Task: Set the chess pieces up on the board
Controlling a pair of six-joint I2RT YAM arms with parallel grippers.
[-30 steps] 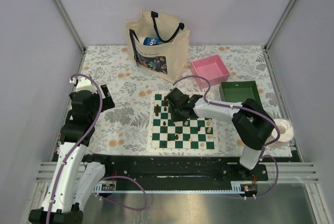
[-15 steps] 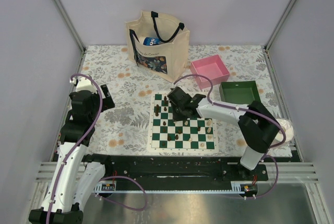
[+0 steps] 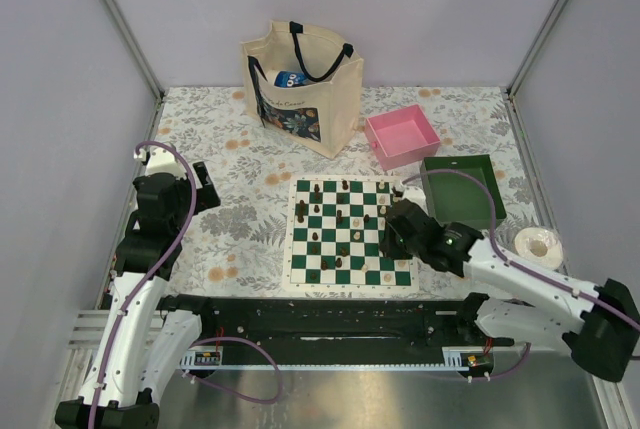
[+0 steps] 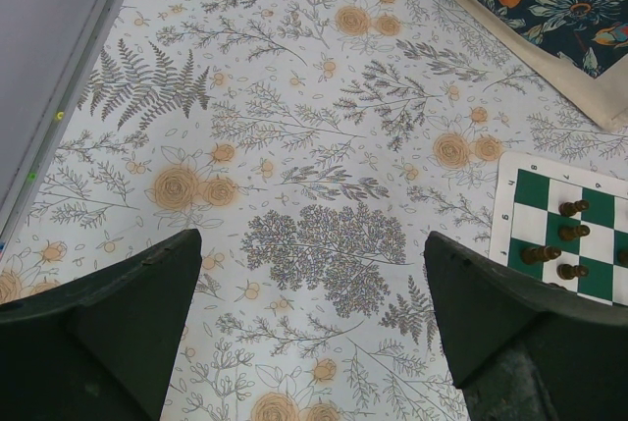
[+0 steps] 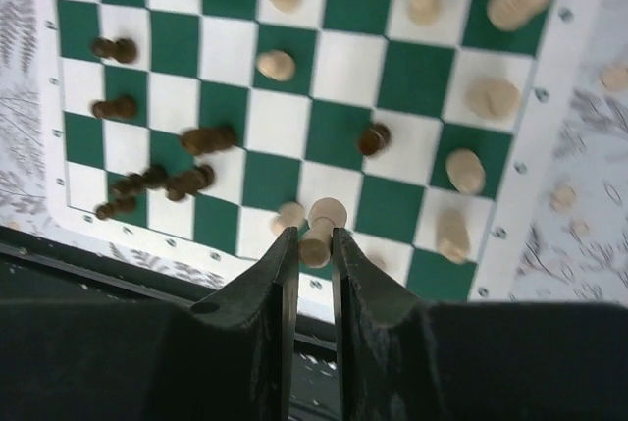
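One pale cream pawn (image 5: 325,213) sits pinched in the nearly closed right tool (image 5: 314,236), over the near side of the flat green-and-white checked chessboard (image 5: 517,195), so a piece looks mid-carry. Next it wants setting upright on a free square, then letting go. Left of that board, the left tool (image 4: 314,328) hangs wide open and empty over the flowered bench (image 4: 294,146).

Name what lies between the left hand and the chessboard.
Only flowered tablecloth lies between the open left hand and the chessboard, with no pieces there. The left wrist view shows it.
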